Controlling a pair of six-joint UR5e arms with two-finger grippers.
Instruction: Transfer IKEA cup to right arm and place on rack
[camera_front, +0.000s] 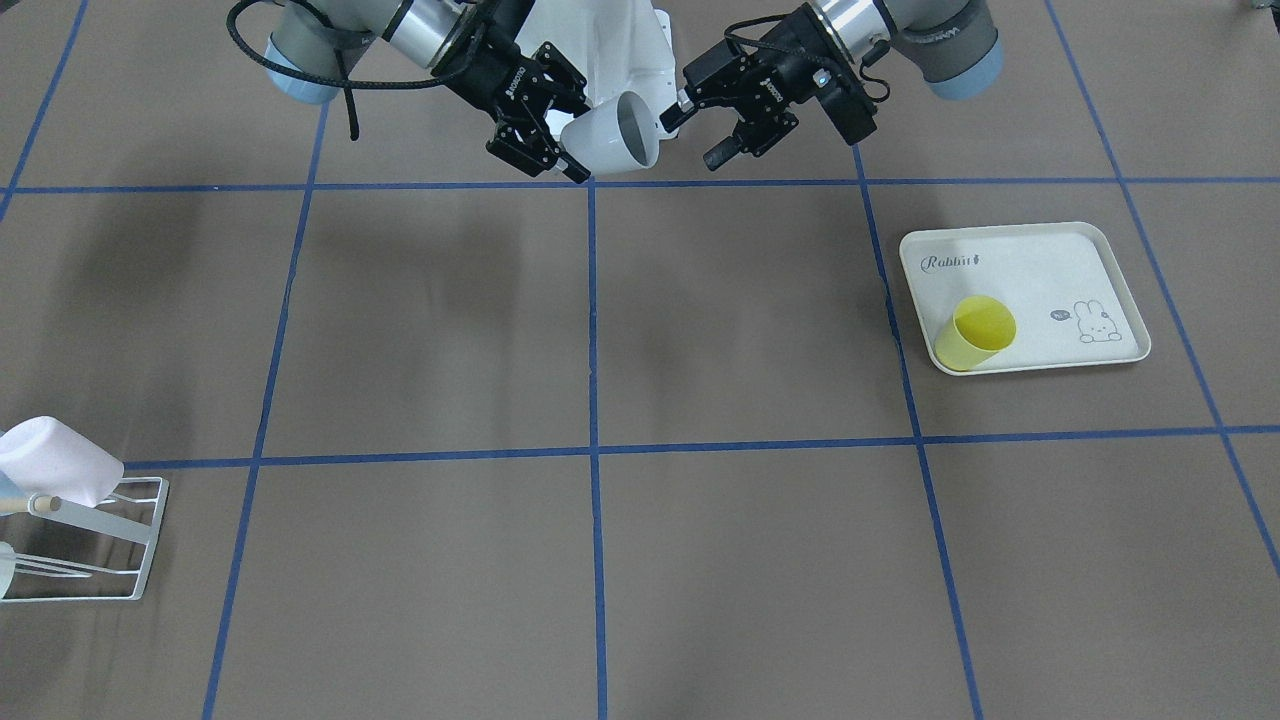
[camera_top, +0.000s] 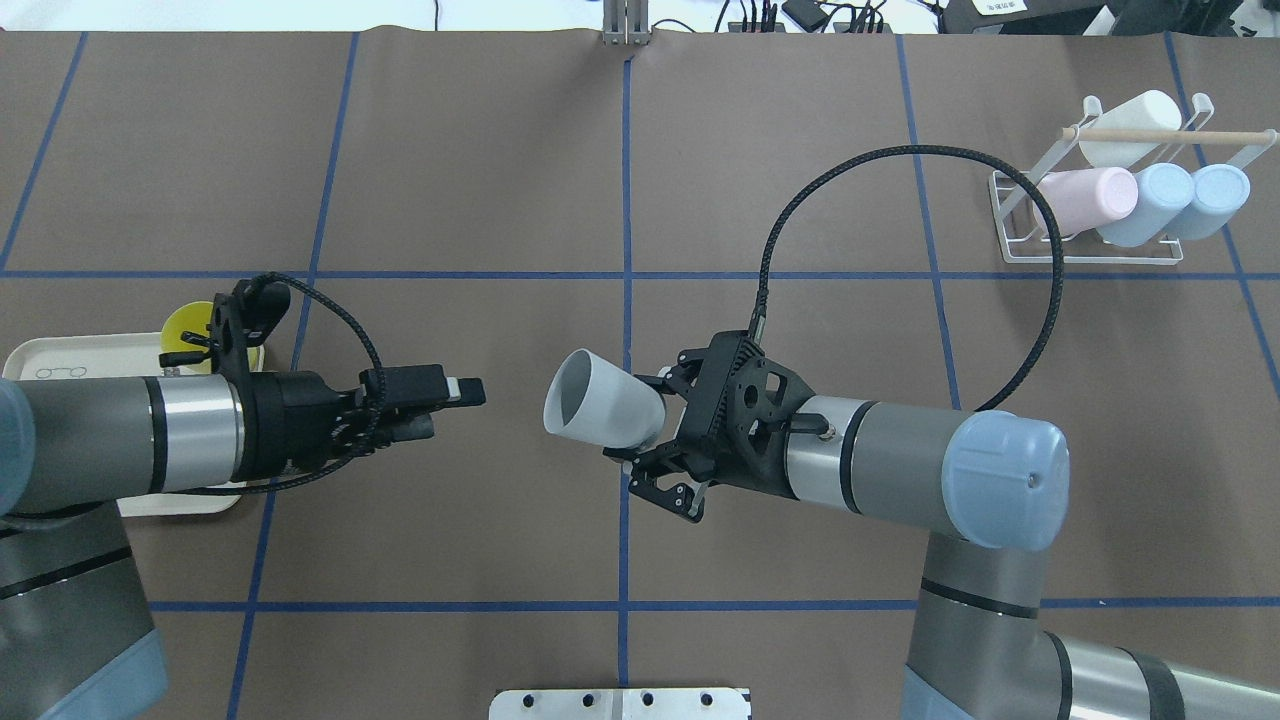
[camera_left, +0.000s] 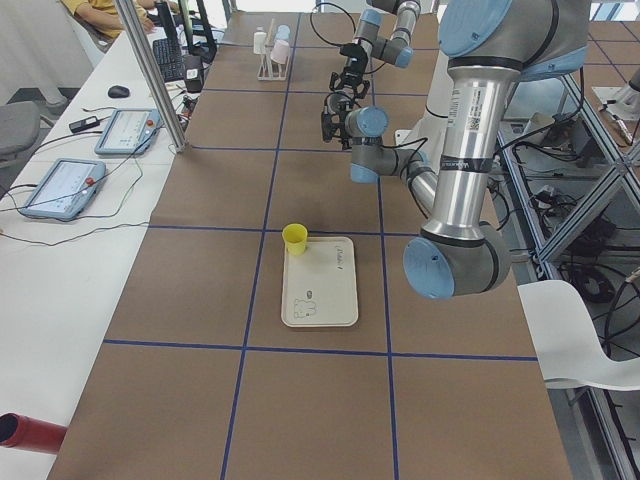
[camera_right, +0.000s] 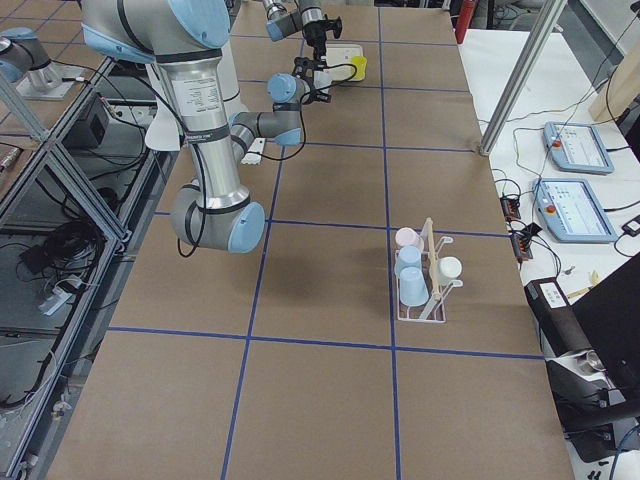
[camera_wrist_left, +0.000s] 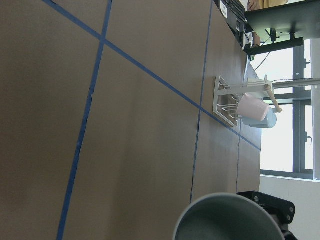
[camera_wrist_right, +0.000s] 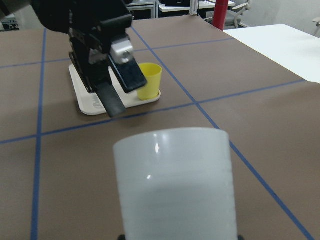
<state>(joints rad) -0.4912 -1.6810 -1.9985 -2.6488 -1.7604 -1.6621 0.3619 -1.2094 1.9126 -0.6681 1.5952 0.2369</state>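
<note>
the overhead view looks forward and down from behind the left arm and right arm, the front-facing one stares steeply back across the tabletop, the two end views look along it from afar, and both wrist views sit close, sharing the white cup.

Open brown table runs from the held white cup to the far-right rack — only the looped black cable arcs across. Four cups crowd its prongs, under the wooden rod.
</note>
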